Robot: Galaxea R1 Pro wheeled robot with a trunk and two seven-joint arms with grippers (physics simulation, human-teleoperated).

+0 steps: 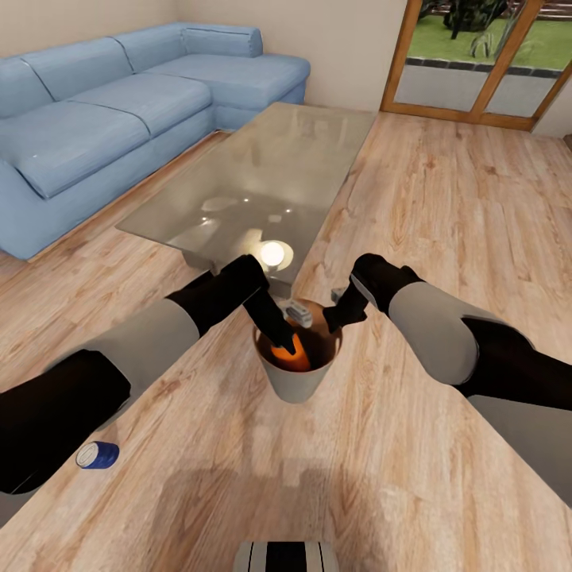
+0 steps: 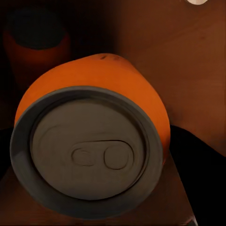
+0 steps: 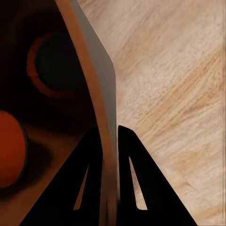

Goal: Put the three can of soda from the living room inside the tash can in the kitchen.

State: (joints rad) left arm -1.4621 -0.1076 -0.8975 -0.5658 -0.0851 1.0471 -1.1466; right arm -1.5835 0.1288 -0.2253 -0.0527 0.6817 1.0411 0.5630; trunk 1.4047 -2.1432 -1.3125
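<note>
A pale grey trash can (image 1: 295, 380) is seen standing on the wood plank floor (image 1: 445, 206) in the middle of the head view, just near of the glass-topped coffee counter (image 1: 262, 179) of the living room. The left hand (image 1: 284, 340) is reached down into the can's glossy orange-brown interior, and an orange soda can (image 2: 94, 141) is held between its fingers, silver top toward the wrist camera; in the left wrist view, dark finger surfaces are seen at either side of the can, so the hand is closed around it. Beyond it in that view, a second orange can (image 2: 35, 42) is seen deeper in the bucket, in shadow, standing with its dark top up. The right hand (image 3: 109, 141) is clamped on the trash can's rim at its right side: in the right wrist view the thin wall (image 3: 94, 80) is seen pinched between the two black fingers (image 3: 136, 179), one inside and one outside, with almost no gap left. Both orange cans are glimpsed within the bucket from that view too. The dark blue soda can (image 1: 97, 454) is seen lying on its side on the floor, near and to the left, well apart from the trash can and beside the left forearm. A light-blue sofa (image 1: 119, 103) is placed far left, and a wood-framed glass door (image 1: 477, 63) far right.
</note>
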